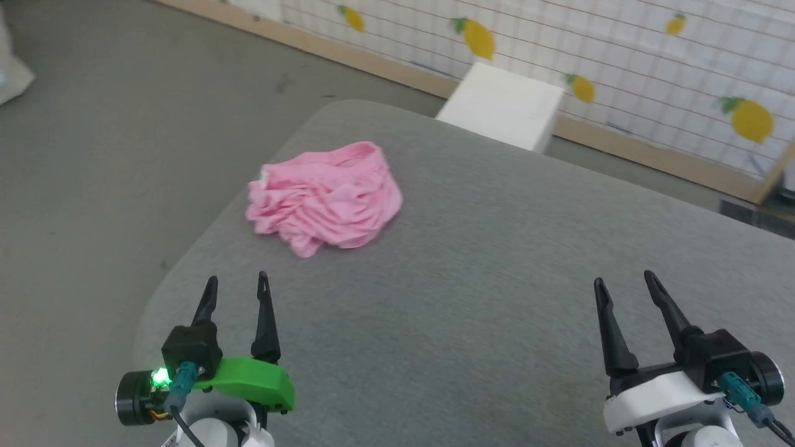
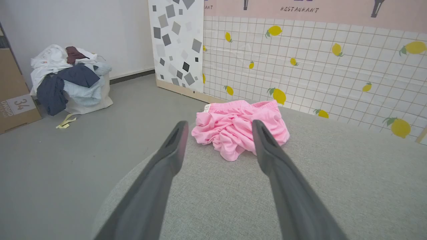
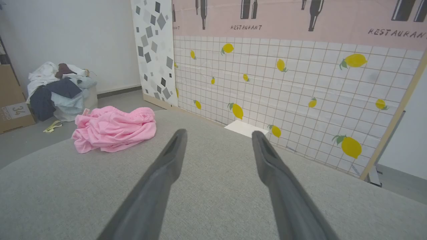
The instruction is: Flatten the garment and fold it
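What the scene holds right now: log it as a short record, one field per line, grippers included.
garment: pink, crumpled in a heap, not yet flattened or folded
label: small, white, at the heap's left edge
grey surface: fabric-covered; garment lies near its far left corner
left gripper: open, empty, short of the garment
right gripper: open, empty, well to the garment's right
clothes pile: on the floor beyond the surface
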### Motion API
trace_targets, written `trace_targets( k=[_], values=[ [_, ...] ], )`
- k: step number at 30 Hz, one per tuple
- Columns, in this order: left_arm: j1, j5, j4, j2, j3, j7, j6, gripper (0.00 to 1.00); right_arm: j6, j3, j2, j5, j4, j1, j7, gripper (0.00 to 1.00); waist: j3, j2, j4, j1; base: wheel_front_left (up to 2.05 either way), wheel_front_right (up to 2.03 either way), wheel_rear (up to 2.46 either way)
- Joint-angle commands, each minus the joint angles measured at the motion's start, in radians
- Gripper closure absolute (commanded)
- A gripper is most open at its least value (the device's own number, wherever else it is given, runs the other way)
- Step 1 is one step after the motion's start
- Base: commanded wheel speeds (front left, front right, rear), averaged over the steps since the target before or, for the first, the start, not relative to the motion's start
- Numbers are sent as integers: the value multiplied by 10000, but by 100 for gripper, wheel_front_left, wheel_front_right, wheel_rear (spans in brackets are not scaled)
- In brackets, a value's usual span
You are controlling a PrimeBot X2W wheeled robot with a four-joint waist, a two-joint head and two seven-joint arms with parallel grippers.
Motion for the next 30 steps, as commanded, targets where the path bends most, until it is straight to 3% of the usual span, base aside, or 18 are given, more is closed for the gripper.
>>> trace_targets(
  k=[1,13,30],
  values=[
    [6,-75,46,54,11,-99,89,0,-14,23,8,4,51,73,-104,0,-113,0,1242,-1,0,0,0],
    [12,-137,98,69,67,-235,93,0,-15,21,9,-29,179,57,-239,0,-52,0,2811,-1,-1,-1,-1],
    [51,-262,-66,-51,121,-235,276,0,-15,29,9,-74,124,-34,-239,0,208,0,2627,-1,-5,-5,-5]
  ],
)
